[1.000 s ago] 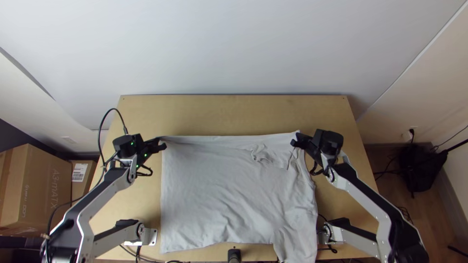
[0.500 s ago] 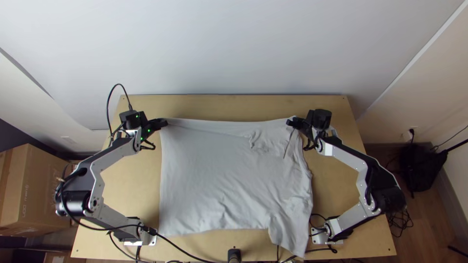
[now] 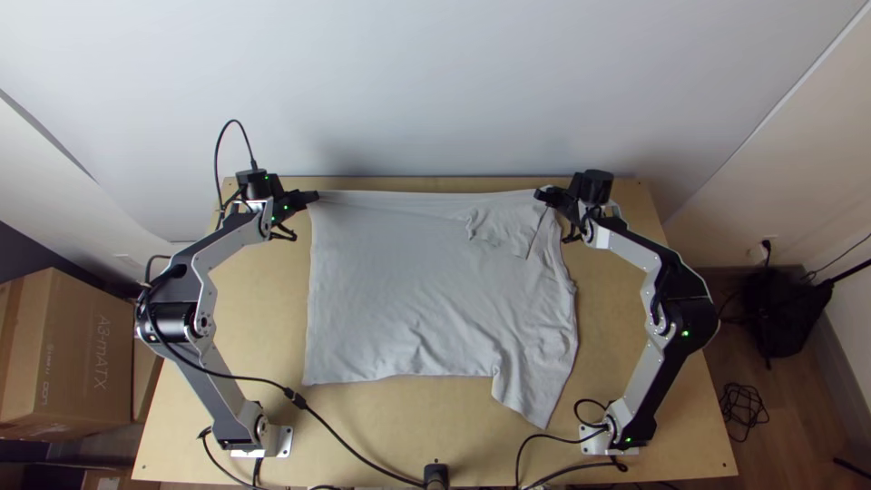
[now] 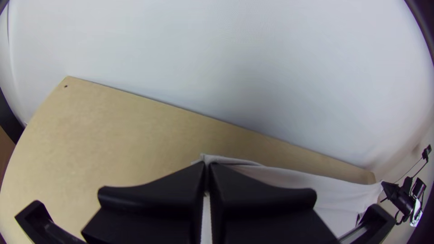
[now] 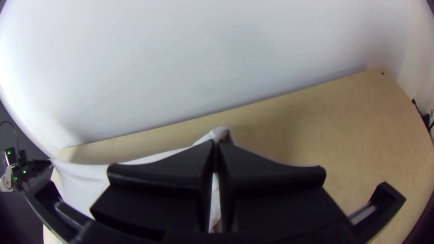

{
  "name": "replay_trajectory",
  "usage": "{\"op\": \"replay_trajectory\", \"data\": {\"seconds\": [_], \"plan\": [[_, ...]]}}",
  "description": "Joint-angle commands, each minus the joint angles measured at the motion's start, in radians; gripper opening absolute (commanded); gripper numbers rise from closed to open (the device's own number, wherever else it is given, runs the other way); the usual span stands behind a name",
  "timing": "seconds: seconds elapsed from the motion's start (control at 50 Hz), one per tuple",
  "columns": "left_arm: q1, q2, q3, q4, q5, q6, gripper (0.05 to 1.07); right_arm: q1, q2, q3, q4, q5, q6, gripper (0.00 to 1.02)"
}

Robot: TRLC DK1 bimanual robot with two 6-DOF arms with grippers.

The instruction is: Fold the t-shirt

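In the top view my left gripper (image 3: 311,197) is shut on the far left corner of the light grey t-shirt (image 3: 408,290), and my right gripper (image 3: 542,193) is shut on its far right corner. The far edge runs nearly straight between them. The cloth lies spread toward the near side, with a bunched patch near the far right and a flap jutting out at the near right. In the left wrist view a bit of cloth pokes out from the left gripper (image 4: 207,166). The right wrist view has cloth pinched at the tips of the right gripper (image 5: 216,143).
Bare wood of the table (image 3: 435,413) lies on the near side of the shirt. A pale wall (image 3: 435,82) rises behind the far edge. Black cables (image 3: 345,440) run over the near left part, and a small black device (image 3: 436,475) stands at the near edge.
Both grippers have moved toward the table's far edge with the shirt's corners in them. The whole shirt has slid along, and its near edge has drawn away from the table's near edge.
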Motion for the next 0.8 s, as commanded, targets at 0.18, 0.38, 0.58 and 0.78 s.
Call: {"op": "replay_trajectory", "data": {"seconds": [0.18, 0.38, 0.58, 0.78], "plan": [[-0.013, 0.105, 0.22, -0.19, -0.019, -0.041, 0.07, -0.024, 0.142, 0.249, -0.154, 0.013, -0.006, 0.02], [-0.013, 0.096, 0.29, -0.362, -0.013, -0.062, 0.07, -0.022, 0.18, 0.379, -0.319, 0.01, 0.032, 0.02], [-0.011, 0.019, 0.229, -0.4, 0.014, -0.062, 0.07, -0.015, 0.172, 0.44, -0.476, 0.007, 0.04, 0.02], [-0.013, -0.073, 0.106, -0.359, 0.039, -0.062, 0.07, -0.012, 0.105, 0.403, -0.54, 0.009, 0.034, 0.02]]}}
